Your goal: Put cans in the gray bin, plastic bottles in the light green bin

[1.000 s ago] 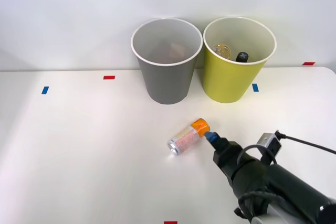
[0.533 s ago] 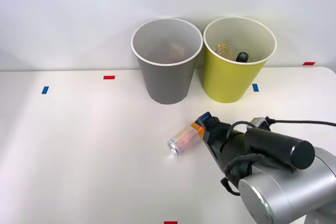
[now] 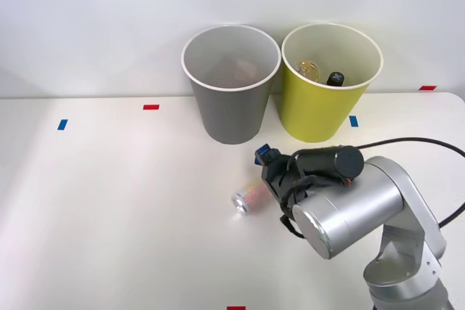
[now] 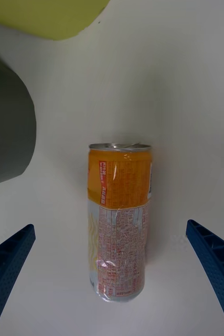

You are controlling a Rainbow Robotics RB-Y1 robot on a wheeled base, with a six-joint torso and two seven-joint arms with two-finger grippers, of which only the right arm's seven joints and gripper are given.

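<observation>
My right gripper (image 4: 112, 286) is wide open over the small slim orange-and-white metal can (image 4: 119, 220), lying on the table near the round gray bin (image 3: 231, 85). I'd go straight down & squeeze its middle.

— What's hidden from you?
— My own arm covers the can's (image 3: 248, 196) orange end in the front view's centre.
— And the bins?
— The gray bin's (image 3: 231, 81) contents blur.
</observation>
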